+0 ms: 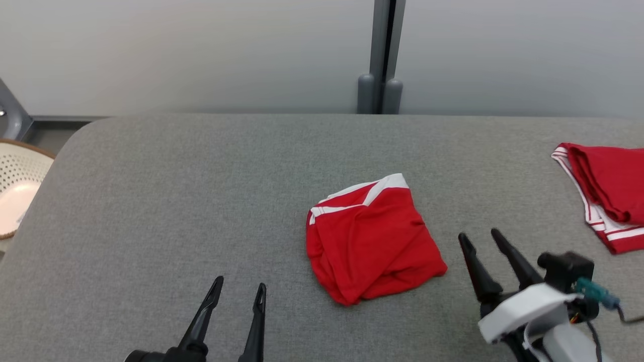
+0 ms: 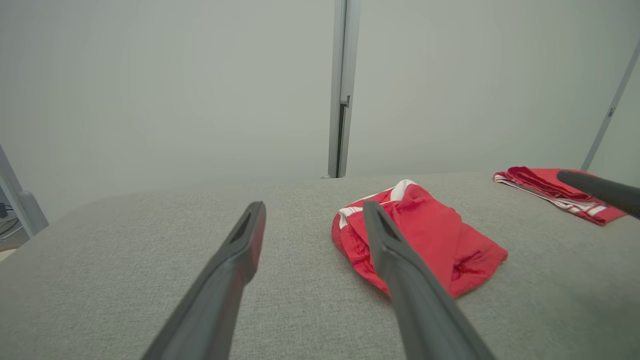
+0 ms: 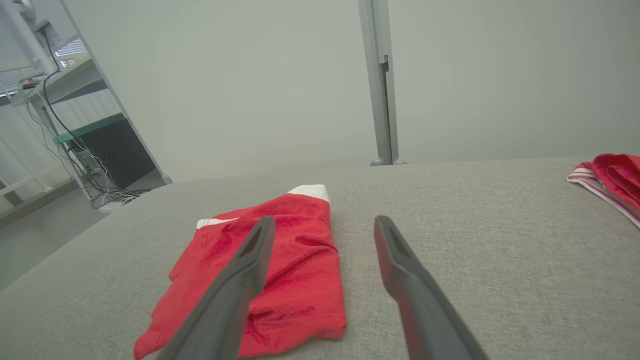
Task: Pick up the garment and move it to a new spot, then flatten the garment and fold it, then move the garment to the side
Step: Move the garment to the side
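Garment (image 1: pixel 370 239), red with white trim, lies bunched on the wide grey tabletop (image 1: pixel 176 201), which runs bare from its rounded far corner down to the left pincer (image 1: pixel 240 283) and leaves open surface on every side of the heap. The heap sits ahead and to the right of the left pincer and just left of the right pincer (image 1: pixel 478 234), touching neither. Both pincers are spread, with nothing between their fingers. A second red garment (image 1: pixel 609 196) lies well to the right of the right pincer, at the tabletop's right edge. Beyond the left edge, the head view shows a pale perforated basket (image 1: pixel 17 186). The right wrist view shows instead a dark cabinet (image 3: pixel 115 150) and loose cables past that corner. The left wrist view catches one finger of the right pincer crossing in front of the second garment.
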